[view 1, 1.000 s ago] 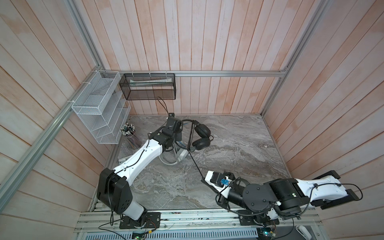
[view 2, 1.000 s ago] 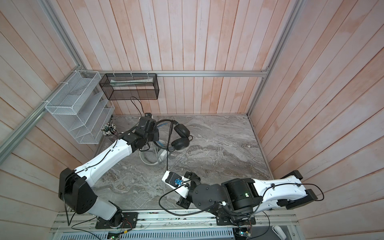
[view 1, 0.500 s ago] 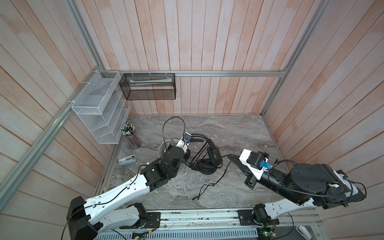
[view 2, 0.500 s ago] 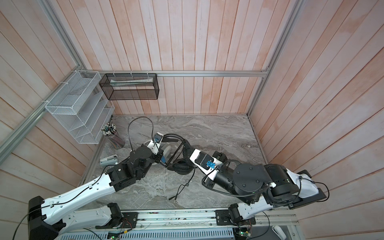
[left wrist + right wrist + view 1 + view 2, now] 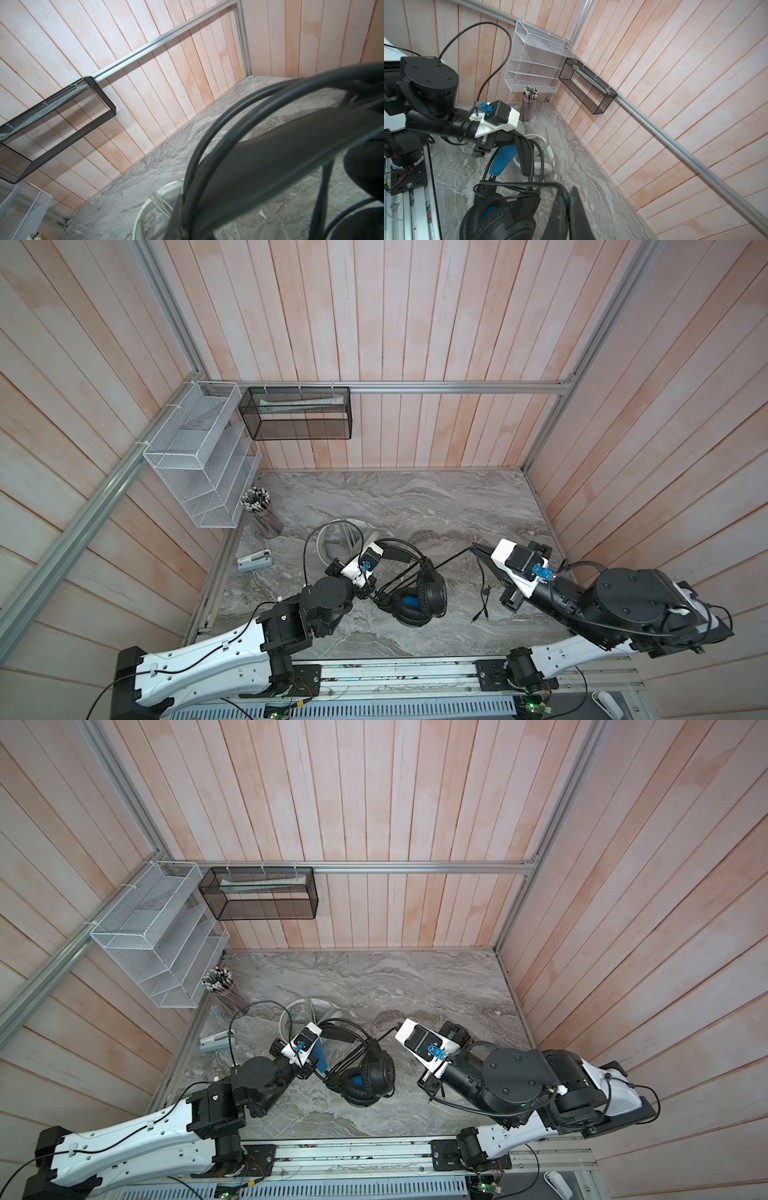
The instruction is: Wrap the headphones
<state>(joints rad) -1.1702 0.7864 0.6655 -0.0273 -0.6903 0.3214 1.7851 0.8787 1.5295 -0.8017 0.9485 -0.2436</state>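
The black headphones (image 5: 419, 595) with a blue-lined headband lie tilted at mid table, ear cups down. My left gripper (image 5: 380, 553) is shut on their headband (image 5: 525, 153), which fills the left wrist view (image 5: 270, 155). The black cable (image 5: 444, 564) loops round the headband and runs taut to my right gripper (image 5: 477, 549), shut on it at the fingertips (image 5: 560, 209). The cable's free end hangs down to a plug (image 5: 473, 619) on the table. The white headphones (image 5: 332, 535) lie just behind the left gripper, cable bundled on them.
A cup of pencils (image 5: 262, 514) stands at the back left under a white wire rack (image 5: 195, 472). A black mesh basket (image 5: 297, 418) hangs on the back wall. A small grey stapler-like thing (image 5: 254, 562) lies by the left wall. Wooden walls close three sides.
My left gripper has brought the black headphones from the back middle to mid table. The right gripper has moved from the front middle to the right, drawing the cable taut.
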